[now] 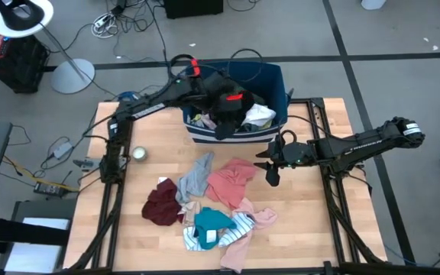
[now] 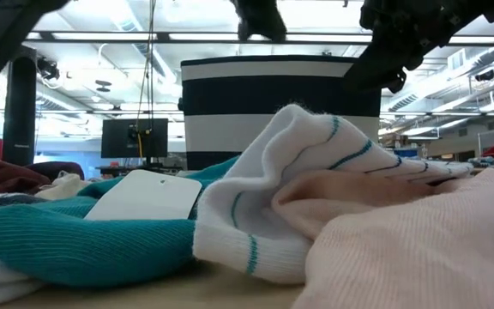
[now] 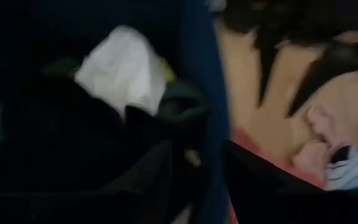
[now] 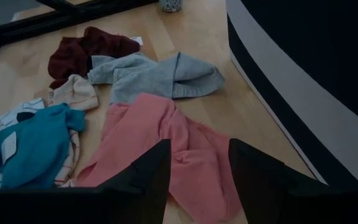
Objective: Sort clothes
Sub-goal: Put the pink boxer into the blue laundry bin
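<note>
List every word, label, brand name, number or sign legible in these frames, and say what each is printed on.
No legible text in any view.
White tag on the teal garment: blank on the side shown.
Navy and white striped bin: stripes only, no lettering.
Monitor in the room behind: nothing readable on it.

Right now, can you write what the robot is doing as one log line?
step: sorting clothes | left gripper: open over bin | right gripper: open above pink garment | table: clothes pile remains
</note>
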`<action>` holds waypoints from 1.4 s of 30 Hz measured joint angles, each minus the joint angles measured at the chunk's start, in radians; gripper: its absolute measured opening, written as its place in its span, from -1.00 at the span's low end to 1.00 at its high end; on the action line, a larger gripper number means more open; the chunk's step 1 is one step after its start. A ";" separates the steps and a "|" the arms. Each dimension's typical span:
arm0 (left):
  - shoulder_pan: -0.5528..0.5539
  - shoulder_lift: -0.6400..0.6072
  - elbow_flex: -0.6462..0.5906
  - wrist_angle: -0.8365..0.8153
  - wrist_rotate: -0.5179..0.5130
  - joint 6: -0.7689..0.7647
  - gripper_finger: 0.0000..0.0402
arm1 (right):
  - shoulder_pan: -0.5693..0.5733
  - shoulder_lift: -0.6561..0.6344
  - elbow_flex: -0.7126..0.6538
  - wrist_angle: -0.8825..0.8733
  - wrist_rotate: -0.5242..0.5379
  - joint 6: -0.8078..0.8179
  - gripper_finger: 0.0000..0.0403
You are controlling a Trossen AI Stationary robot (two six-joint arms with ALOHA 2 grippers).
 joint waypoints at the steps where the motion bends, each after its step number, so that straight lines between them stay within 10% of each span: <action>1: -0.008 -0.019 0.000 0.007 -0.004 0.000 -0.28 | 0.000 0.000 0.000 -0.007 0.000 0.001 -0.18; 14: -0.152 -0.185 -0.087 0.097 -0.178 -0.003 -0.28 | 0.022 0.000 0.000 -0.049 0.000 0.070 -0.18; 32: -0.264 -0.921 -1.385 0.874 -0.243 -0.245 -0.28 | 0.047 0.002 0.000 -0.036 0.000 0.098 -0.18; 42: -0.308 -1.268 -1.796 0.996 -0.244 -0.262 -0.28 | 0.066 0.198 0.000 0.084 -0.028 0.121 -0.18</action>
